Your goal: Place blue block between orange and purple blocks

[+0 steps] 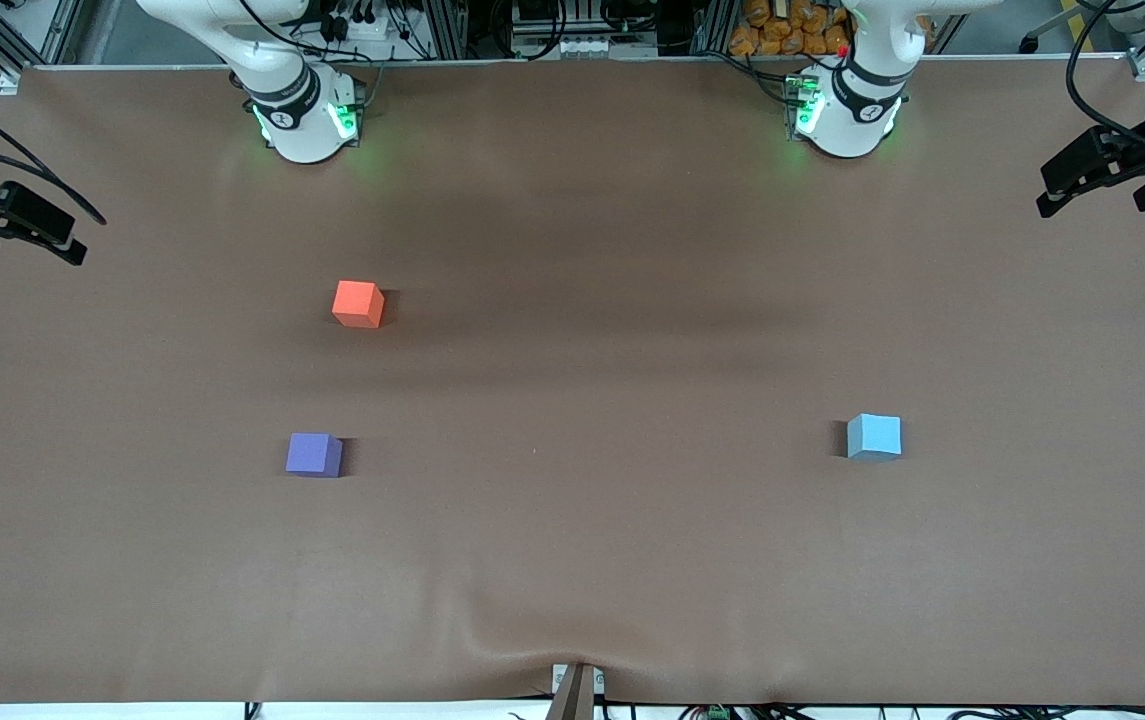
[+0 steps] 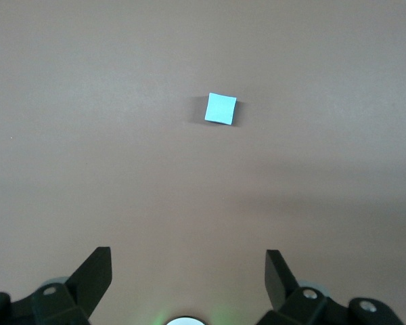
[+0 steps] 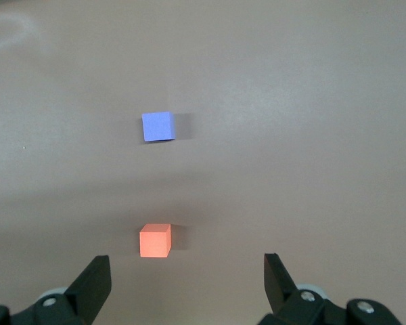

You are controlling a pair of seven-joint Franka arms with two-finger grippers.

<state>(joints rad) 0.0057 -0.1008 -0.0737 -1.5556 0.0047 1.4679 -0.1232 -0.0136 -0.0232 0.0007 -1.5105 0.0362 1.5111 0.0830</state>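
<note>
Left end effector [image 2: 188, 274]: being held released above the surface [image 1: 592, 340], empty.
Right end effector [image 3: 187, 277]: being held released, empty.
Blue block [image 1: 874, 437]: lying well clear of the left end effector's fingers.
Orange block [image 1: 358, 304]: sitting well clear of the right end effector, purple block [image 1: 314, 454] farther off.

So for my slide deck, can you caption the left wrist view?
Open left gripper high above the brown table, with the blue block alone below.

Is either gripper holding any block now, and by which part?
Nothing is held. Left gripper and right gripper are open and empty; blue block lies on the table.
</note>
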